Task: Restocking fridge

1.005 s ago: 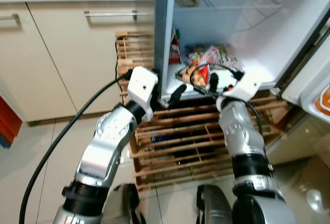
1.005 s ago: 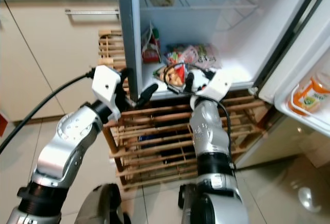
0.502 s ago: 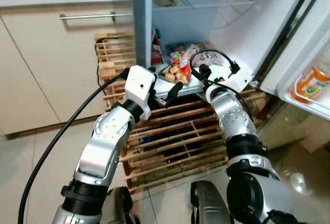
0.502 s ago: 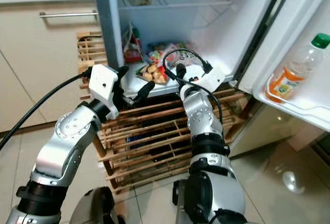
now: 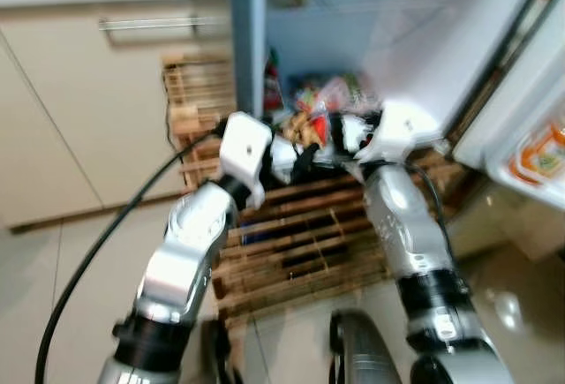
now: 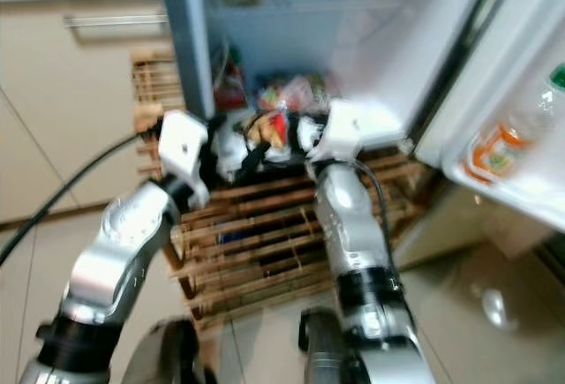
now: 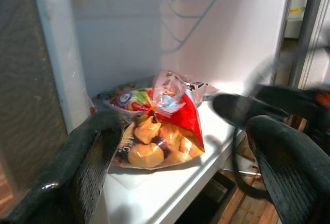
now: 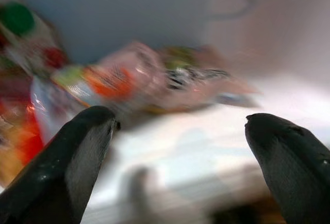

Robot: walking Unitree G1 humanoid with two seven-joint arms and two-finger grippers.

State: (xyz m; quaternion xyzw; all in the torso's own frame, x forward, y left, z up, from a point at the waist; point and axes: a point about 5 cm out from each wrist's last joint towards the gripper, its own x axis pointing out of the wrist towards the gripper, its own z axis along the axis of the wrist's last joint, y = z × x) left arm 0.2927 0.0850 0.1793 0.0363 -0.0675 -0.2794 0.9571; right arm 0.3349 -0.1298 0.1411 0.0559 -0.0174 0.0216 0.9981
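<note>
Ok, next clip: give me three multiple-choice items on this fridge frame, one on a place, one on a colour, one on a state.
1. Where does the bag of snacks lie?
A. on the white fridge shelf
B. on the wooden rack
C. on the floor

2. What colour is the cap of the bottle in the fridge door?
A. red
B. green
C. blue

3. How are the fingers of the left gripper?
A. shut on the bag
B. shut on nothing
C. open

Answers: 1 A, the left wrist view shows the bag resting on the shelf. 2 B, a green cap tops it. 3 C, the fingers stand wide apart either side of the bag.
</note>
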